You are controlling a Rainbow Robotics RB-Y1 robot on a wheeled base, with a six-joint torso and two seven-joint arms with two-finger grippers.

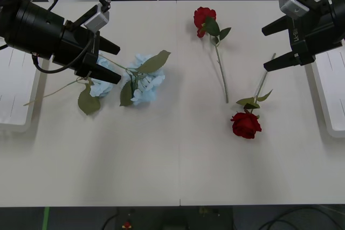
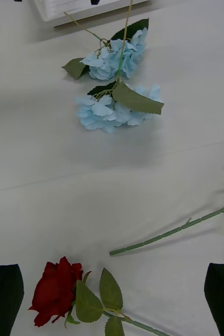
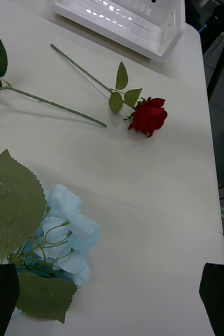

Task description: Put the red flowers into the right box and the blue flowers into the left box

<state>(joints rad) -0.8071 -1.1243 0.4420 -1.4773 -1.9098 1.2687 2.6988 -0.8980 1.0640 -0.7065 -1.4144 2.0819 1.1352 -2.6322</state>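
Observation:
Two blue flowers (image 1: 145, 82) (image 3: 64, 231) lie left of the table's middle, their stems running toward the left box (image 1: 16, 92). My left gripper (image 1: 110, 59) (image 3: 109, 299) hovers open just above the left cluster, holding nothing. One of the red flowers (image 1: 246, 125) (image 2: 54, 296) lies right of centre, its stem pointing toward my right gripper (image 1: 265, 49) (image 2: 112, 299), which hangs open above that stem's end. The other red rose (image 1: 204, 19) lies near the far edge, its stem (image 2: 169, 231) pointing toward me. The right box (image 1: 331, 90) (image 3: 127, 18) sits at the table's right edge.
The white table (image 1: 172, 160) has a wide bare stretch along its near side. Cables and a chair base lie on the floor beyond the far edge.

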